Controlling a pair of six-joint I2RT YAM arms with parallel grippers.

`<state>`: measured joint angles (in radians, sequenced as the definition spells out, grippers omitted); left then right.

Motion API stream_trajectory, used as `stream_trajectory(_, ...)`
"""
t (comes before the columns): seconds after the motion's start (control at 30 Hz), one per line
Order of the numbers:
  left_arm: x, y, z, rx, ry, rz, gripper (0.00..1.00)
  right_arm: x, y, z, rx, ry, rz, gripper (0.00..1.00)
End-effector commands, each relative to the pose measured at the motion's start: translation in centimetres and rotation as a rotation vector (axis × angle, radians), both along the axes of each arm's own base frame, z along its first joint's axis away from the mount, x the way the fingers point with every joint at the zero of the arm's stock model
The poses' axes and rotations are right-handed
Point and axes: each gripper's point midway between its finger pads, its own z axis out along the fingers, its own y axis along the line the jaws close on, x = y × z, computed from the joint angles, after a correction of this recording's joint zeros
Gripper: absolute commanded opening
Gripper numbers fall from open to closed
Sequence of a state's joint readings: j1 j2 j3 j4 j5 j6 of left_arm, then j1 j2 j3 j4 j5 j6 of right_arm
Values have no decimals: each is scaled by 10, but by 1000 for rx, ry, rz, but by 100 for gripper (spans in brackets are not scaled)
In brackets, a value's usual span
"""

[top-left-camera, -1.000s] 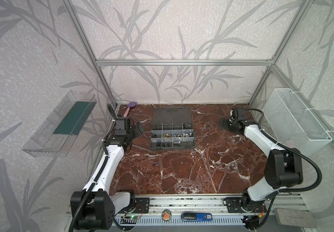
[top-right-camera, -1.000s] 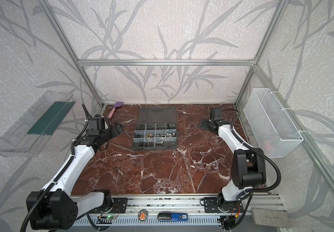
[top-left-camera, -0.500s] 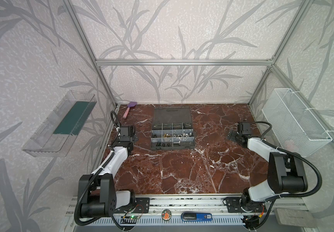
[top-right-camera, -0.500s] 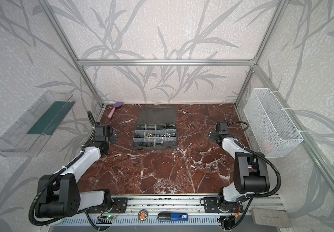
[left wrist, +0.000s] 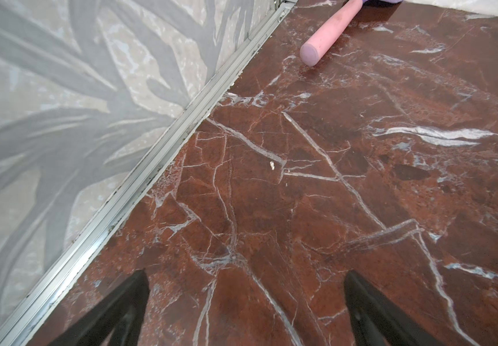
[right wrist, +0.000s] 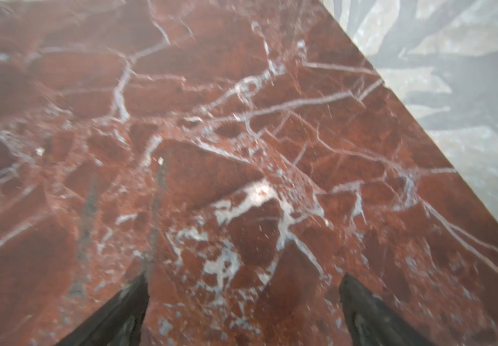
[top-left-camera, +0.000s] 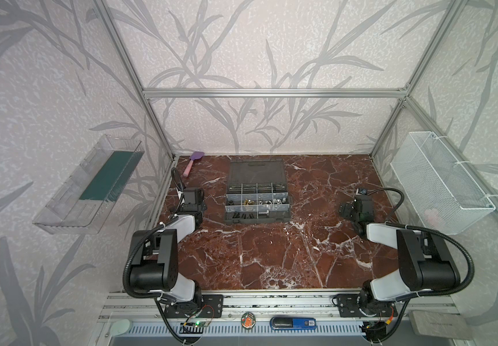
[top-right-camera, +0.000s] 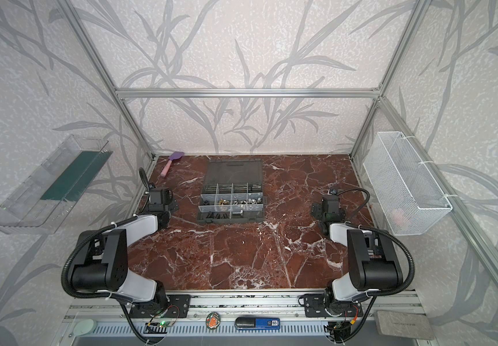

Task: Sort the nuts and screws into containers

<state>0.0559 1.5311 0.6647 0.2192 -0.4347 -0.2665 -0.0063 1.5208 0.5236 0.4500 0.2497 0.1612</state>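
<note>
The screws and nuts (top-left-camera: 249, 202) lie in the containers (top-left-camera: 256, 194) of the open grey organizer case (top-left-camera: 256, 221), which stands toward the far middle of the marble table (top-left-camera: 271, 254) with its compartment rows running left to right. The left gripper (left wrist: 246, 274), jaws spread wide and empty, is the nearer one. The case lies to its right, though it faces the far-left spatula (left wrist: 328, 33). The right gripper (right wrist: 243, 277), equally wide and empty, hangs well off to the case's right.
</note>
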Motion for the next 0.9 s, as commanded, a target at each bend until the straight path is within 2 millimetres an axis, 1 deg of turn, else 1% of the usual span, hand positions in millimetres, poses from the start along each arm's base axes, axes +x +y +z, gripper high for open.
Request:
stream_trajectory(0.0,15,5,13,28,-81,4,99,15,11,35,-12,-154,71,99)
stream_trajectory(0.03,15,6,13,36,-83,5,99,15,15,36,-18,-166,91,99)
stream_trajectory(0.23,15,-3,21,33,-164,-62,100,6,32,47,-64,-279,161,99)
stream_trajectory(0.3,20,-13,21,34,-180,-126,100,4,39,49,-97,-311,182,99)
stream_trajectory(0.37,24,-37,18,21,-191,-274,99,2,46,48,-130,-329,201,99)
stream_trajectory(0.4,24,-46,18,38,-208,-321,99,1,48,48,-135,-324,205,99)
stream_trajectory(0.47,21,-52,23,87,-252,-336,99,3,53,47,-135,-331,232,99)
stream_trajectory(0.5,19,-51,24,89,-260,-322,99,3,57,44,-128,-326,258,99)
stream_trajectory(0.53,16,-48,22,89,-272,-293,100,1,63,36,-124,-319,295,99)
stream_trajectory(0.57,14,-47,23,98,-295,-279,99,2,67,39,-132,-363,318,99)
stream_trajectory(0.6,11,-49,18,96,-301,-284,99,0,69,39,-139,-387,333,99)
stream_trajectory(0.63,11,-50,19,128,-327,-286,99,-7,70,37,-135,-383,338,99)
stream_trajectory(0.67,11,-50,22,138,-336,-280,99,-10,68,40,-135,-389,326,99)
stream_trajectory(0.73,10,-50,18,118,-299,-276,99,-8,65,43,-140,-415,307,99)
stream_trajectory(0.8,11,-51,19,131,-324,-279,99,-8,64,40,-141,-403,299,99)
stream_trajectory(0.83,11,-50,22,140,-338,-277,99,-6,62,40,-139,-391,284,99)
stream_trajectory(0.87,10,-50,20,132,-322,-274,99,-2,61,39,-143,-382,276,99)
